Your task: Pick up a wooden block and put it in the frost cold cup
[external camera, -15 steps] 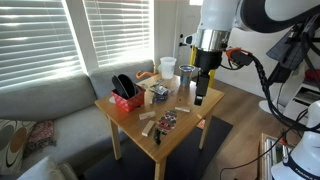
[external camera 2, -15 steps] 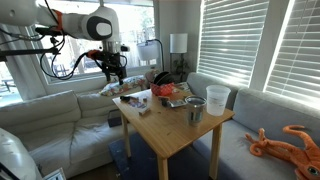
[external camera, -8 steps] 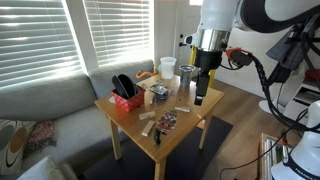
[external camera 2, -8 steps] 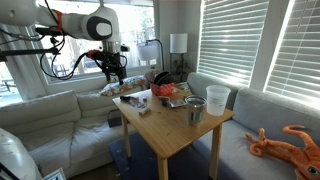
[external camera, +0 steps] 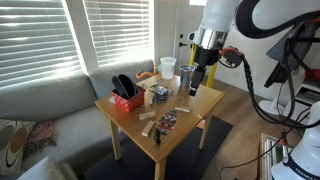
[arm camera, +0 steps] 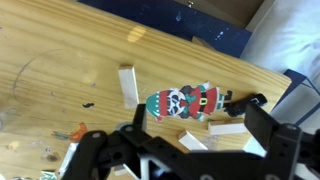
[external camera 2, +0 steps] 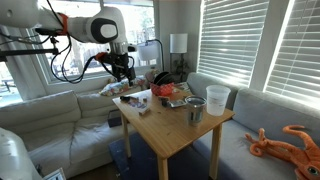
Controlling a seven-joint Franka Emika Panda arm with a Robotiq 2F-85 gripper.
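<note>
Several light-tan wooden blocks lie on the wooden table: in the wrist view one lies left of a Santa figure, two more lie below it. In an exterior view blocks show near the front. The frost cold cup, short and dark grey, stands beside the white cup in both exterior views. My gripper hangs open and empty above the blocks near the Santa figure; it shows in both exterior views.
A tall white cup stands at the table's far end. A red basket and small clutter sit on the table. A grey sofa borders it; blinds cover the windows.
My gripper has shifted level over the table; its jaws stay open. Nothing on the table has moved.
</note>
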